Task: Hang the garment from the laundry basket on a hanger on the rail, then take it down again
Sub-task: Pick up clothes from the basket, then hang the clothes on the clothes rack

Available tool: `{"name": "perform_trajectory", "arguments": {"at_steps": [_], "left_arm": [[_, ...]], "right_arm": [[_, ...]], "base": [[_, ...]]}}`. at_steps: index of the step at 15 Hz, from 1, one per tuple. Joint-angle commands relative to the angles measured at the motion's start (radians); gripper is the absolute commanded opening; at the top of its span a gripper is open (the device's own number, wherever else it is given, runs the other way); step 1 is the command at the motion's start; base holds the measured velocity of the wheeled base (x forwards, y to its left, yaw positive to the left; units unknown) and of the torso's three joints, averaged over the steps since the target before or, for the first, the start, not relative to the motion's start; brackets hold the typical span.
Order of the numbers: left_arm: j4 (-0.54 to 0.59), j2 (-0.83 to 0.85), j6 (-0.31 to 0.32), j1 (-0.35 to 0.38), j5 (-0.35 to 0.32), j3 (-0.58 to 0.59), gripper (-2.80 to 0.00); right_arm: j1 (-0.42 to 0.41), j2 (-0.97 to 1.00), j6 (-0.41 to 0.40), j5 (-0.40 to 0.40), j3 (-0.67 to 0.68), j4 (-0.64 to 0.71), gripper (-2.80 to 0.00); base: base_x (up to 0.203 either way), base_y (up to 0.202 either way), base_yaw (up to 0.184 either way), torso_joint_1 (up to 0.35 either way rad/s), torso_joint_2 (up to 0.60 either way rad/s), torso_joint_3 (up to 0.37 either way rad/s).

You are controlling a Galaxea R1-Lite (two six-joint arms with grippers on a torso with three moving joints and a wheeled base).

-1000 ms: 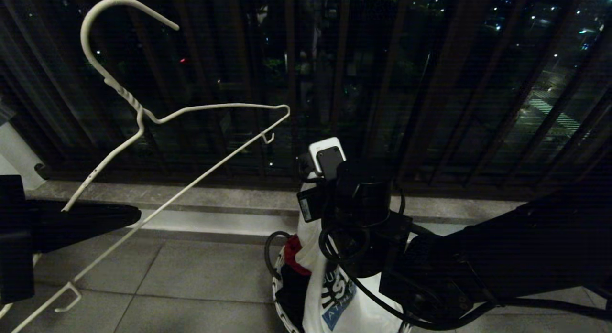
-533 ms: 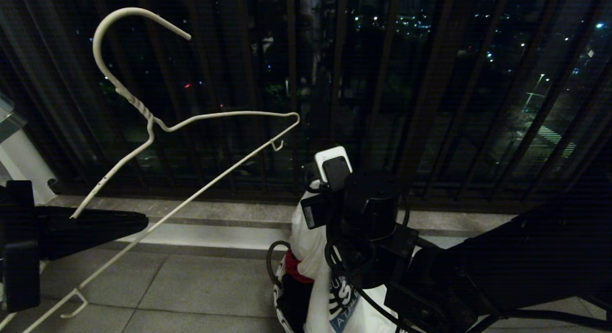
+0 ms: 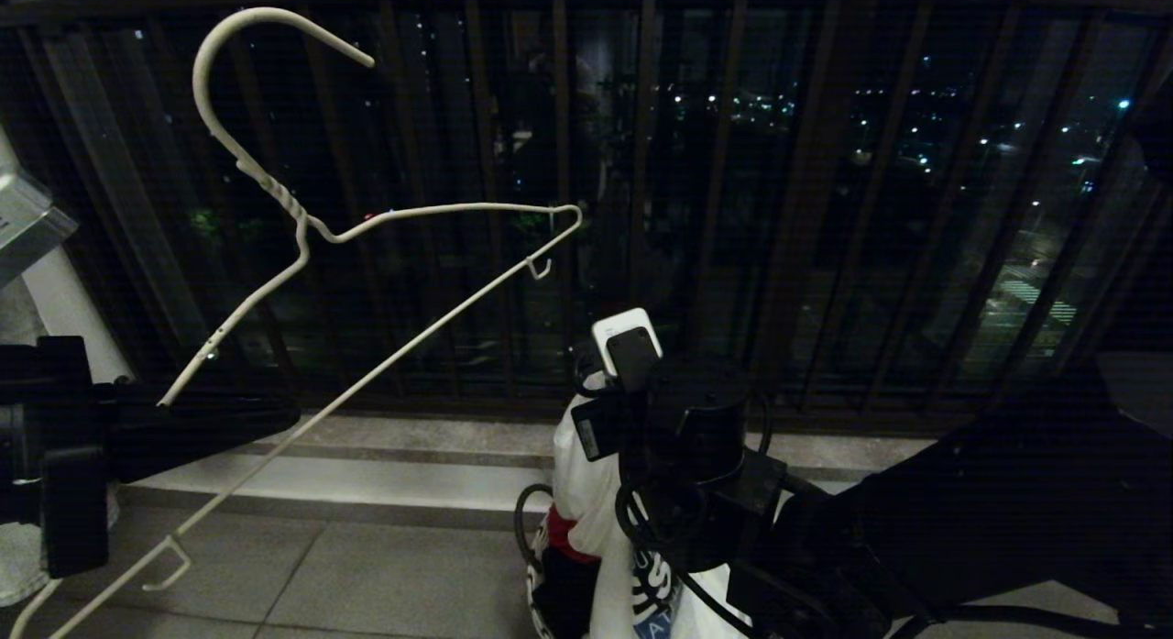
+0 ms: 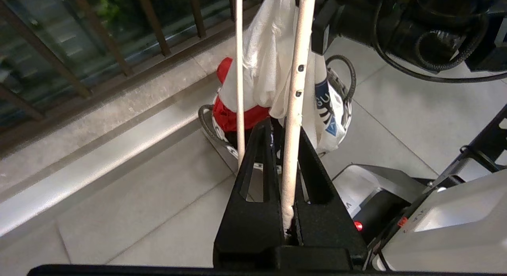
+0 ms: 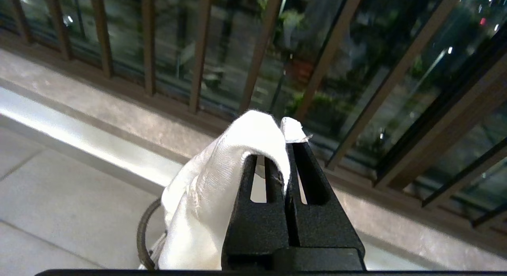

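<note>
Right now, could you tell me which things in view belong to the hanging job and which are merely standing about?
Job:
- hanger, clamped in left gripper
- garment, pinched by right gripper
- laundry basket

Standing about:
- window railing
- red cloth in the basket

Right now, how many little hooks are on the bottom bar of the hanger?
2 on the hanger: one little hook near its far end by the window bars, one little hook low down near the left gripper. None looks hidden.
</note>
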Motion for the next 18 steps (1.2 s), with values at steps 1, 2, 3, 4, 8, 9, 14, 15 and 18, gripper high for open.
{"name": "perform_trajectory", "arguments": {"at_steps": [1,2,3,4,8,9,14,15,18], "left_arm": [[-0.001,0.002,0.001,0.0,-0.002,0.005,-2.8],[-0.002,-0.001,0.004,0.0,-0.001,0.012,-2.8],[-0.003,-0.008,0.007,0.0,0.0,0.017,-2.8],[-0.003,-0.011,0.009,0.0,0.0,0.019,-2.8],[-0.002,0.019,0.022,0.001,0.0,0.025,-2.8],[-0.003,0.035,0.023,0.001,0.001,0.024,-2.8],[0.055,0.039,0.024,0.001,0.054,-0.009,-2.8],[0.101,0.044,0.024,0.001,0.064,-0.037,-2.8],[0.201,0.054,0.027,0.0,0.109,-0.092,-2.8]], "right_arm": [[0.0,0.011,-0.002,-0.004,-0.001,-0.007,-2.8],[0.0,0.011,-0.002,-0.004,-0.002,-0.007,-2.8],[0.0,0.005,-0.002,-0.004,-0.003,-0.007,-2.8],[-0.005,-0.002,-0.002,-0.004,-0.007,-0.007,-2.8],[-0.047,-0.021,-0.006,0.002,-0.03,0.001,-2.8],[-0.069,-0.025,-0.023,0.002,-0.054,0.012,-2.8],[-0.15,-0.087,-0.045,0.044,-0.168,0.28,-2.8],[-0.152,-0.1,-0.036,0.066,-0.186,0.365,-2.8],[-0.153,-0.143,0.041,0.147,-0.337,0.767,-2.8]], "base": [[0.0,0.0,0.0,-0.006,-0.04,0.001],[0.0,0.0,0.0,-0.005,-0.04,0.014],[0.0,0.0,0.0,0.001,-0.04,0.007],[0.0,0.0,0.0,0.011,0.05,0.115],[0.0,0.0,0.0,0.0,0.01,0.032],[0.0,0.0,0.0,0.0,0.0,0.0],[0.0,0.0,0.0,0.0,0.0,0.0],[0.0,0.0,0.0,0.0,0.0,0.0],[0.0,0.0,0.0,0.0,0.0,0.0]]}}
